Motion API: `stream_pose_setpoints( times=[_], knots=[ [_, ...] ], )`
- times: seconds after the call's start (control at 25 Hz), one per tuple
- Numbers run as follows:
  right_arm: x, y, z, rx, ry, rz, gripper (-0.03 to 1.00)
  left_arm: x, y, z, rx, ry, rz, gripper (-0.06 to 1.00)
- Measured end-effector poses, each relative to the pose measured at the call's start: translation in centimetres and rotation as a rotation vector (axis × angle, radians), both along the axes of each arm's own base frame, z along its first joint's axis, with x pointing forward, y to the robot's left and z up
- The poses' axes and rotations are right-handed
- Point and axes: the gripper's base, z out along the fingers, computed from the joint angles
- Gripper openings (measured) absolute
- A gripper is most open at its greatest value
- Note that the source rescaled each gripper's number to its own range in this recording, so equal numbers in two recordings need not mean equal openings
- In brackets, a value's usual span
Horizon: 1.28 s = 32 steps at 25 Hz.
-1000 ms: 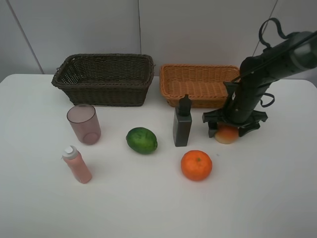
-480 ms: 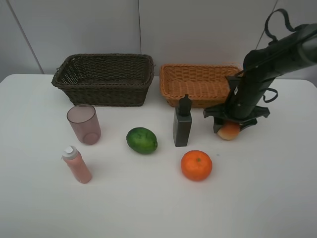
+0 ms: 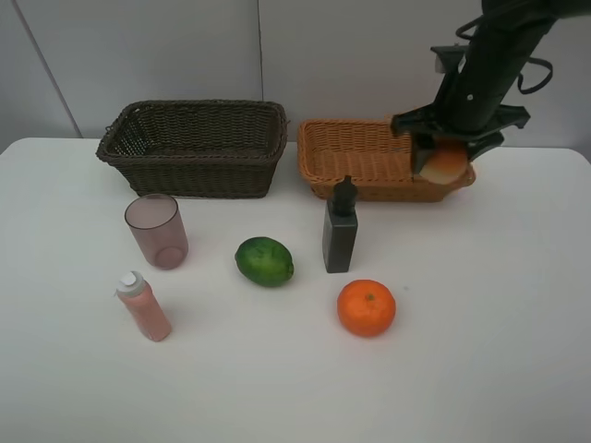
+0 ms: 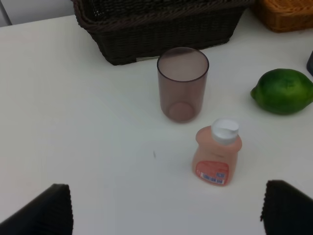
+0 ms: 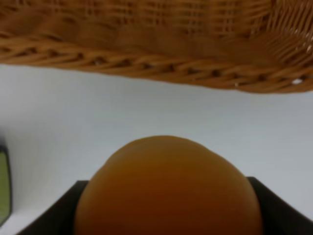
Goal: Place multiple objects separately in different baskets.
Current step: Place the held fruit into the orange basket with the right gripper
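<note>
My right gripper [image 3: 448, 152] is shut on the red-yellow peach [image 3: 445, 166] and holds it in the air over the front right rim of the light tan basket [image 3: 360, 152]. The right wrist view shows the peach [image 5: 168, 188] between the jaws, with the tan basket's wall [image 5: 146, 39] beyond it. The lime [image 3: 264, 261], orange [image 3: 366, 307], dark square bottle [image 3: 340, 228], mauve cup [image 3: 157, 231] and pink bottle [image 3: 143, 306] stand on the table. The dark brown basket [image 3: 194, 148] is at the back left. My left gripper [image 4: 166, 210] is open, short of the pink bottle [image 4: 217, 152] and cup [image 4: 182, 83].
The white table [image 3: 480, 351] runs back to a grey wall behind the two baskets. In the left wrist view the lime [image 4: 283, 91] lies to one side of the cup, and the dark basket [image 4: 156, 24] stands beyond it.
The right gripper closed on the peach, lifted it off the table and carried it back and up to the tan basket's front right rim. Everything else stayed put.
</note>
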Motion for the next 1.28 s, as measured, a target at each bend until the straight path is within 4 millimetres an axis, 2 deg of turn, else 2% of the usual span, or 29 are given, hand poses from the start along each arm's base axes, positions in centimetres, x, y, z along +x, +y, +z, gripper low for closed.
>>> stream_pose_setpoints(
  times=[0.12,0.2,0.24,0.32,0.52,0.56,0.72,0.76,0.84,0.92,1.0,1.08,1.28],
  knots=[
    [2.1,0.0,0.7,0.003,-0.028,-0.005,0.4,0.0,0.0,0.0,0.0,0.0,0.0,1.0],
    [3.9,0.4,0.3,0.007,-0.043,-0.007,0.4,0.0,0.0,0.0,0.0,0.0,0.0,1.0],
    [3.9,0.4,0.3,0.007,-0.043,-0.007,0.4,0.0,0.0,0.0,0.0,0.0,0.0,1.0],
    [5.4,0.8,-0.4,0.01,-0.057,-0.004,0.4,0.0,0.0,0.0,0.0,0.0,0.0,1.0],
    [8.7,1.8,-2.9,0.024,-0.098,0.004,0.4,0.0,0.0,0.0,0.0,0.0,0.0,1.0],
    [9.4,2.0,-4.5,0.025,-0.098,0.009,0.4,0.0,0.0,0.0,0.0,0.0,0.0,1.0],
    [10.2,2.2,-7.2,0.026,-0.092,0.017,0.4,0.0,0.0,0.0,0.0,0.0,0.0,1.0],
    [10.3,2.3,-7.6,0.026,-0.092,0.018,0.42,0.0,0.0,0.0,0.0,0.0,0.0,1.0],
    [10.4,2.3,-7.7,0.029,-0.099,0.019,0.55,0.0,0.0,0.0,0.0,0.0,0.0,1.0],
    [10.5,2.3,-7.6,0.031,-0.105,0.02,0.77,0.0,0.0,0.0,0.0,0.0,0.0,1.0],
    [10.5,2.3,-7.6,0.031,-0.107,0.021,0.91,0.0,0.0,0.0,0.0,0.0,0.0,1.0],
    [10.4,2.3,-7.7,0.029,-0.1,0.019,0.97,0.0,0.0,0.0,0.0,0.0,0.0,1.0],
    [9.5,2.6,-6.2,0.027,-0.056,-0.001,1.0,0.0,0.0,0.0,0.0,0.0,0.0,1.0]
  ],
)
